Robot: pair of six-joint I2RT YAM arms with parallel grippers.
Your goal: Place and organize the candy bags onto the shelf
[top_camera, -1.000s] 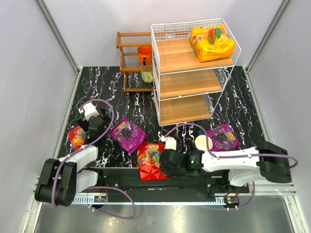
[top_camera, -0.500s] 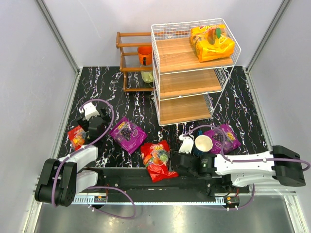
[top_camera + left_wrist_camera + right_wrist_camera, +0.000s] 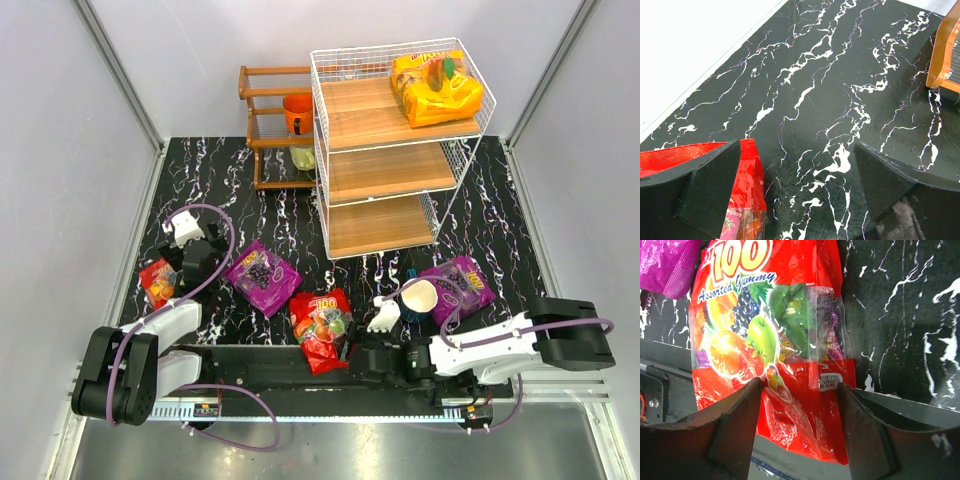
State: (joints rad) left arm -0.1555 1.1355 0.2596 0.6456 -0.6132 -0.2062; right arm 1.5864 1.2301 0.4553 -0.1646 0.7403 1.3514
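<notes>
The shelf stands at the tabletop's back edge, an orange bag on its top board; a red bag lies at the front edge under the right gripper, its jaws parted and empty, while the left gripper gapes empty beside a second red bag by the left edge.

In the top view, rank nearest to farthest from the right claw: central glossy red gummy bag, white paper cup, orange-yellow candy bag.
1. Central glossy red gummy bag, at right claw.
2. White paper cup, back-right.
3. Orange-yellow candy bag, atop white wire shelf.
</notes>
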